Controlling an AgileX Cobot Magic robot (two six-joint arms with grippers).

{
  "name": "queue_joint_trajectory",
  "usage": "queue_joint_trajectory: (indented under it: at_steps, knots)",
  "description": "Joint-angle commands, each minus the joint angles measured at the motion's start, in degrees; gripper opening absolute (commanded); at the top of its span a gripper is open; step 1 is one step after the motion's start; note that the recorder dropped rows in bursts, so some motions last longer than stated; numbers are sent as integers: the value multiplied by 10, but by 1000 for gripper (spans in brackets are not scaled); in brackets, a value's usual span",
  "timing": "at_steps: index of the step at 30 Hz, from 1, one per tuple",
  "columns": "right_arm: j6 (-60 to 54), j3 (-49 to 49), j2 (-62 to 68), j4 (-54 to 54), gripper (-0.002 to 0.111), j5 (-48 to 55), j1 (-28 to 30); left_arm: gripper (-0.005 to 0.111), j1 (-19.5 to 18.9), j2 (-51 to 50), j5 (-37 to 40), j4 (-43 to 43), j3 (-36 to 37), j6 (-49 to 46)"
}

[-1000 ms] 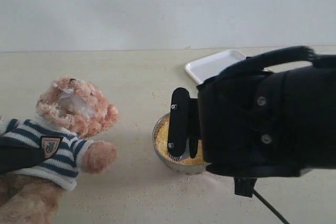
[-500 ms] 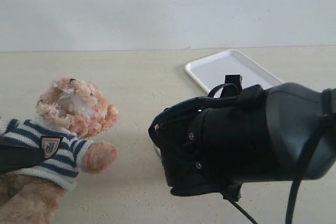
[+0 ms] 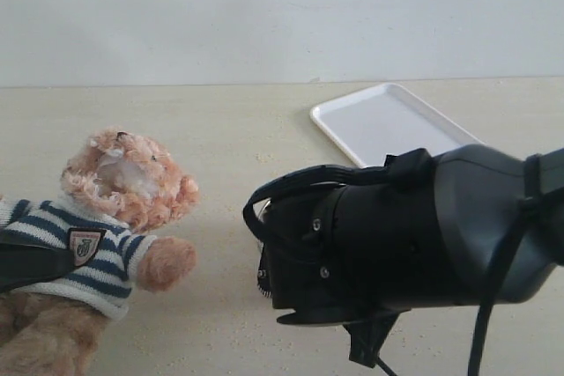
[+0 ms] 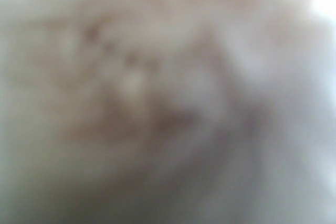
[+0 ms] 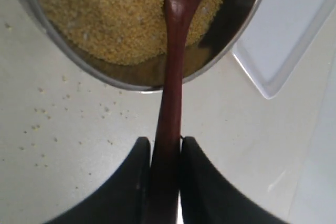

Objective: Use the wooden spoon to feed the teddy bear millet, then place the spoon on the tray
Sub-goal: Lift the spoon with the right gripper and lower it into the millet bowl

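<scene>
We're at the scooping step. In the right wrist view, the right gripper [image 5: 165,149] is clenched on the slim handle of the wooden spoon [image 5: 173,77], one black finger pressed on each side. The spoon's oval end sits in the millet [image 5: 105,9], near the top of the frame, inside the steel bowl [image 5: 121,80]. How much grain is on it, we can't tell.

In the exterior view, the right arm [image 3: 405,235] fills the lower right and hides bowl and spoon completely. The teddy bear [image 3: 128,187] lies at the left on the bench [image 3: 220,121], muzzle up, well apart from the arm. The tray [image 3: 388,121] sits bare at upper right, just behind the arm.

We can pick out the left gripper. Its wrist view is a pale, furry blur, as if pressed close against the bear, and its dark bar [image 3: 26,269] crosses the striped sweater at the lower left edge. Whether it grasps the bear, we cannot tell.

So nothing has been fed yet, in our judgement. The next move calls for lifting the spoon level so the loose grain stays aboard. It then has to be carried left across the bench to the white muzzle. Scattered grains already dot the bench around the bowl, so a tilt would likely spill more.
</scene>
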State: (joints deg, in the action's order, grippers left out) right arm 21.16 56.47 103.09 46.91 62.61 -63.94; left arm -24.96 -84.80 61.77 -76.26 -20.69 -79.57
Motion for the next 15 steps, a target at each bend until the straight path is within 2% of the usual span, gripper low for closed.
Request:
queue_joint_trajectory:
  at_steps: [1,15]
  knots:
    - [12,2,-14,-32,0,-22,0,5,-1,0,9,-13,0,-4]
    - [57,2,-58,-46,0,-57,2,5,-1,0,9,-13,0,-4]
